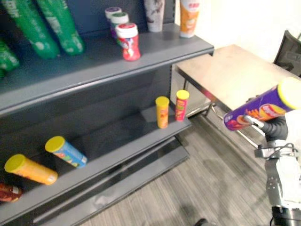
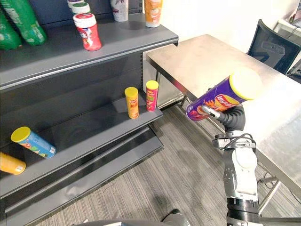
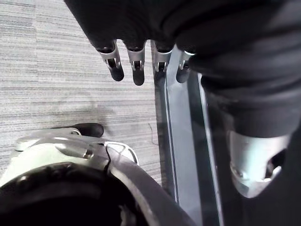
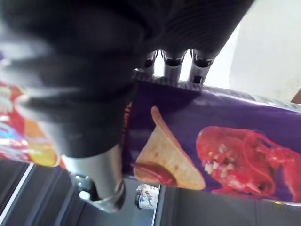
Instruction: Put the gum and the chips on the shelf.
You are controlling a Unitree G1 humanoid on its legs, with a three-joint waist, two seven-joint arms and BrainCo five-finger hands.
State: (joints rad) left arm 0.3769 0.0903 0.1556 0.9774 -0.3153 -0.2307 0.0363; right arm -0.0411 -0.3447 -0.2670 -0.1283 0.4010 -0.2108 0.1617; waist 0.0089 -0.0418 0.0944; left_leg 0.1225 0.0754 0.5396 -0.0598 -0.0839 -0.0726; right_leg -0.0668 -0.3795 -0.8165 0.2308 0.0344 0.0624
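Observation:
A purple chips can (image 2: 220, 99) with a yellow lid is held tilted in the air, in front of the steel table, by my right hand (image 2: 232, 119). The right wrist view shows the fingers (image 4: 174, 64) and thumb curled round the purple can (image 4: 235, 146). A red-and-white gum jar (image 1: 128, 41) stands on the upper board (image 1: 84, 70) of the grey shelf, with two more jars behind it. My left hand (image 3: 136, 66) hangs over the floor beside the shelf's base, its fingers straight and holding nothing.
On the lower shelf board (image 1: 122, 139) stand a small yellow can (image 1: 162, 112) and a small red can (image 1: 181, 105); a blue can (image 1: 66, 151) and an orange can (image 1: 30, 169) stand at its left. Green bottles stand on top. A steel table (image 2: 207, 56) and a black chair (image 2: 273, 47) are at the right.

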